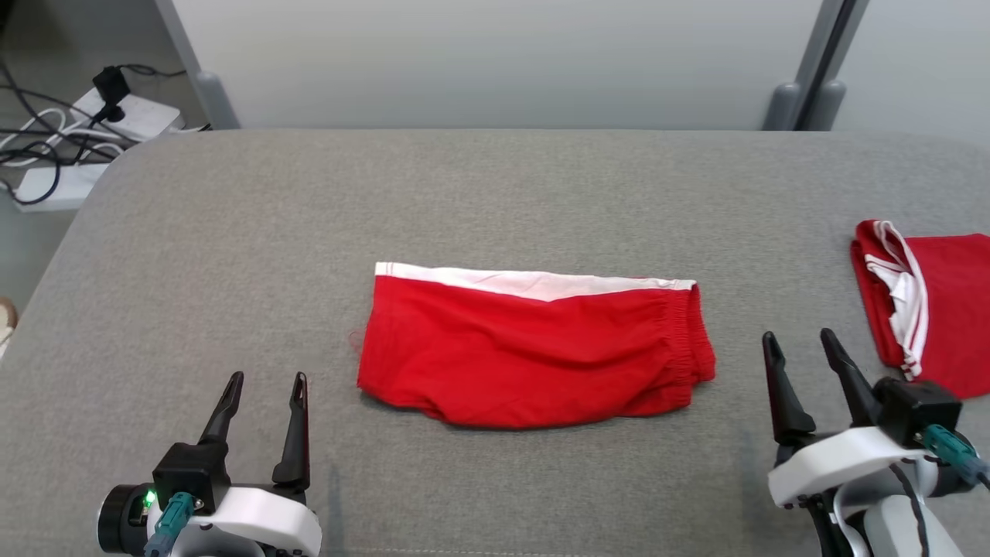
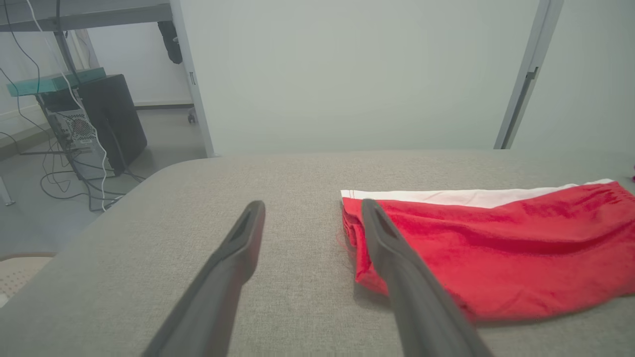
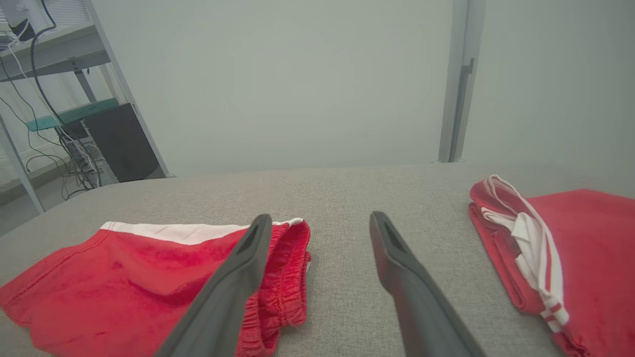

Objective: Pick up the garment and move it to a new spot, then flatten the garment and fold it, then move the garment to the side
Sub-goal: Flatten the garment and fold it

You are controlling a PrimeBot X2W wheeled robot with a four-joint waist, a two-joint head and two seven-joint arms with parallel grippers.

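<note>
The garment (image 1: pixel 534 352) is a pair of red shorts with a white band along its far edge, lying folded flat in the middle of the grey table (image 1: pixel 495 193). Its elastic waistband points right. My left gripper (image 1: pixel 265 381) stands open at the lower left, a short way left of the garment's left edge. In the left wrist view the garment (image 2: pixel 496 248) lies beside and behind the right finger of the left gripper (image 2: pixel 313 204). My right gripper (image 1: pixel 799 339) is open at the lower right, just right of the waistband. The right gripper (image 3: pixel 321 217) shows the garment (image 3: pixel 124 277) to its left. Neither gripper holds anything.
A second folded red garment with white stripes (image 1: pixel 928 302) lies at the table's right edge, close to my right gripper, and appears as a red garment (image 3: pixel 560 258) in the right wrist view. Power strips and cables (image 1: pixel 85 131) lie on the floor past the far left corner. A pale wall panel (image 1: pixel 495 62) backs the table.
</note>
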